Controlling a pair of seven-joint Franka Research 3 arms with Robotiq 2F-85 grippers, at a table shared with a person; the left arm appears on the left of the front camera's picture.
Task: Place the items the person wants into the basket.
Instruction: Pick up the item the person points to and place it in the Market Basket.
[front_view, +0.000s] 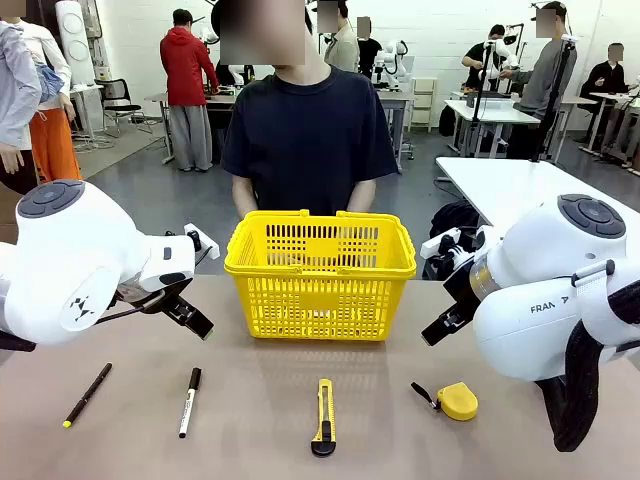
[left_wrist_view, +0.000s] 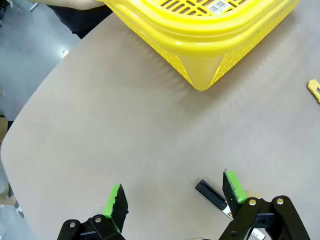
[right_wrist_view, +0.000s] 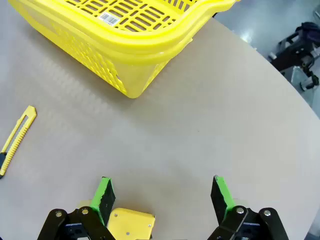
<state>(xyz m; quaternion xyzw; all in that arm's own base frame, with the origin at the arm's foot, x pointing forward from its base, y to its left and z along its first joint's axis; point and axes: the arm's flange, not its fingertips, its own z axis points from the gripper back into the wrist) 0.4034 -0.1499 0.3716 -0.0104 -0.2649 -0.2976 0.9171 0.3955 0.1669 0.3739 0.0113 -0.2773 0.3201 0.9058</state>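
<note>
The yellow basket (front_view: 320, 290) stands mid-table in front of the person (front_view: 308, 140), whose hands are hidden behind it. Along the near edge lie the white marker (front_view: 189, 401), the yellow-and-black utility knife (front_view: 323, 417) and the round yellow tape measure (front_view: 456, 401). My left gripper (front_view: 188, 314) hovers open left of the basket, above the marker's black cap (left_wrist_view: 210, 192). Open too, my right gripper (front_view: 442, 325) hangs right of the basket, with the tape measure (right_wrist_view: 131, 224) near its left finger (right_wrist_view: 103, 196). The knife (right_wrist_view: 15, 140) lies farther left of that gripper.
A thin black pen with a yellow tip (front_view: 87, 394) lies at the near left. The basket's corner (left_wrist_view: 200, 85) is ahead of the left gripper (left_wrist_view: 175, 195), and the table's rounded edge curves off to the left. Other people and tables stand far behind.
</note>
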